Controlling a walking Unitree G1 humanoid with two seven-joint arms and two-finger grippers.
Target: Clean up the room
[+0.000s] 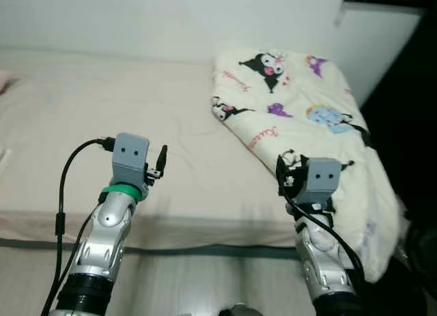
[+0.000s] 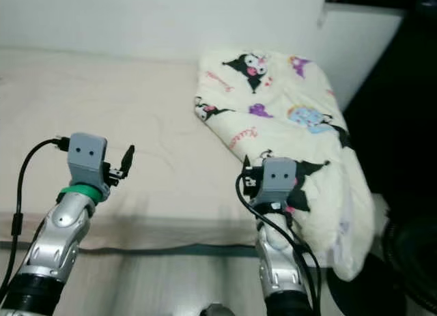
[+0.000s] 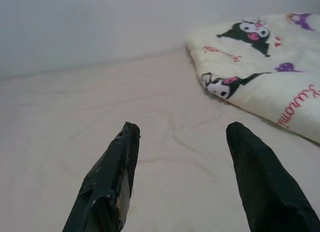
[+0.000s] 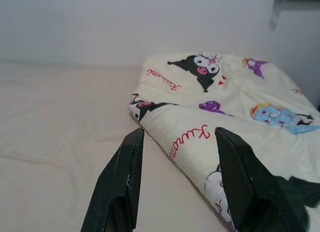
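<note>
Plainly, nothing is gripped yet, and most of the risk lies in how the first hold gets taken. The folded blanket (image 1: 300,118), cream with cartoon prints, lies at the right end of the bed (image 1: 102,125), reaching from the back wall to the front edge, where its lower part sags over the right front corner toward the floor.

The right gripper (image 4: 177,157) is held well above the blanket, pointing forward, its two black fingers spread wide with nothing between them. The left gripper (image 3: 182,147) is raised over bare sheet near the bed's front edge, well apart from the blanket, its fingers likewise spread and empty.

The main danger, as I judge it, is the overhang: a pinch on the top layer alone would peel one fold away, and the hanging part could drag the rest off the corner. Soft cloth also slips from narrow fingers, so a shallow bite on the edge may simply pull free.

A second worry is the sheet beneath. If the right fingers press down too far before closing, they could catch sheet along with blanket and rumple the bed.

With the left arm so far off, a one-handed lift would probably leave the bundle lopsided and unfolding.
</note>
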